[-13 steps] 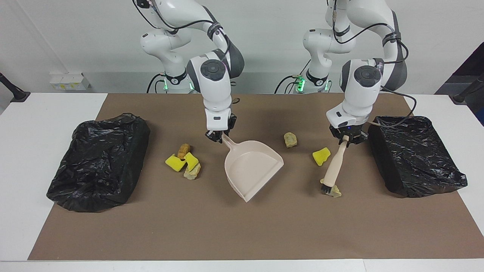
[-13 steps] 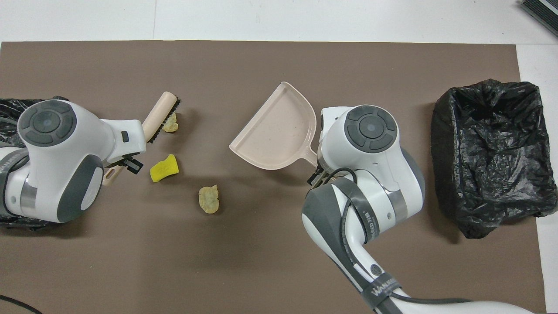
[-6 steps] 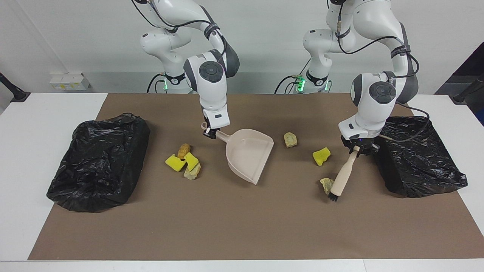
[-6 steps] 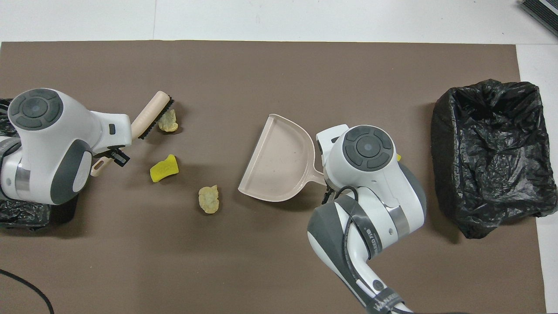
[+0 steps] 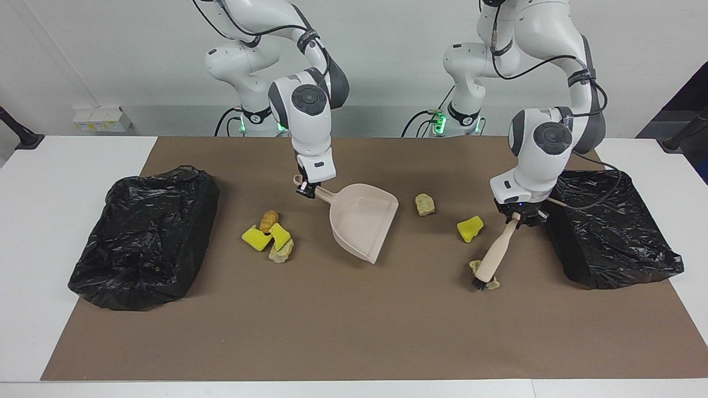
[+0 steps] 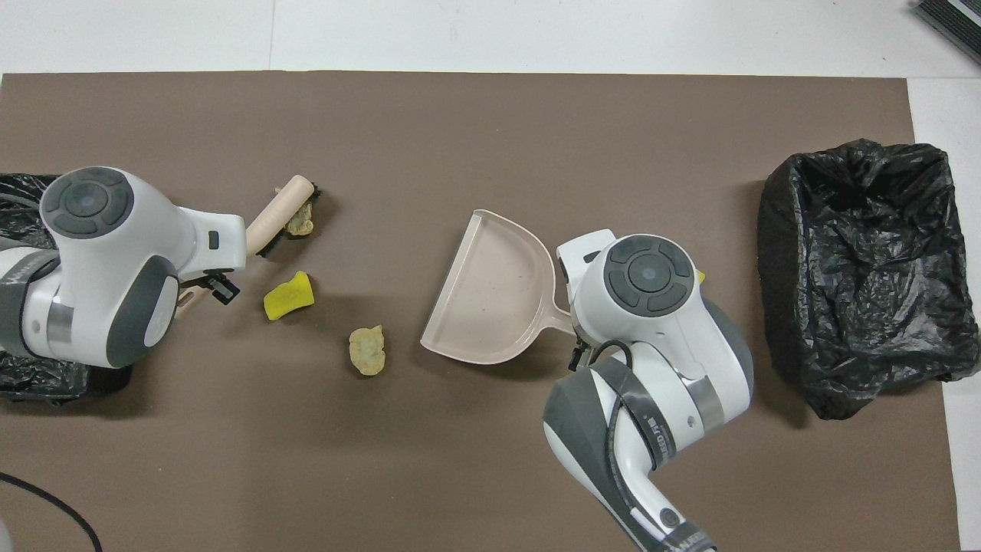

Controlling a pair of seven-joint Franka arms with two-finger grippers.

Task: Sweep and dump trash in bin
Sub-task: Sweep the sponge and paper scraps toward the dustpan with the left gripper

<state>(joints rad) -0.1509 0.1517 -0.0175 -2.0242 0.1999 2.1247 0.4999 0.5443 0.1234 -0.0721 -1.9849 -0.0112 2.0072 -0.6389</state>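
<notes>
My right gripper (image 5: 307,190) is shut on the handle of the beige dustpan (image 5: 362,218), whose open mouth faces the left arm's end of the table (image 6: 494,295). My left gripper (image 5: 517,216) is shut on the beige brush (image 5: 492,255), whose bristles rest against a pale chunk (image 5: 491,284) (image 6: 300,222). A yellow sponge piece (image 5: 470,228) (image 6: 289,296) and another pale chunk (image 5: 424,204) (image 6: 368,349) lie between brush and dustpan. Beside the dustpan, toward the right arm's end, a brown lump (image 5: 268,219), two yellow pieces (image 5: 256,238) and a pale chunk (image 5: 281,250) cluster; the right arm hides them in the overhead view.
Two bins lined with black bags stand on the brown mat (image 5: 354,331). One bin (image 5: 146,235) is at the right arm's end, the other bin (image 5: 608,226) at the left arm's end, close to the left gripper. The first bin also shows in the overhead view (image 6: 866,268).
The right gripper turned the dustpan so its mouth faces the left arm's end and drew it nearer the robots. The left gripper swung the brush over the pale chunk and back against it.
</notes>
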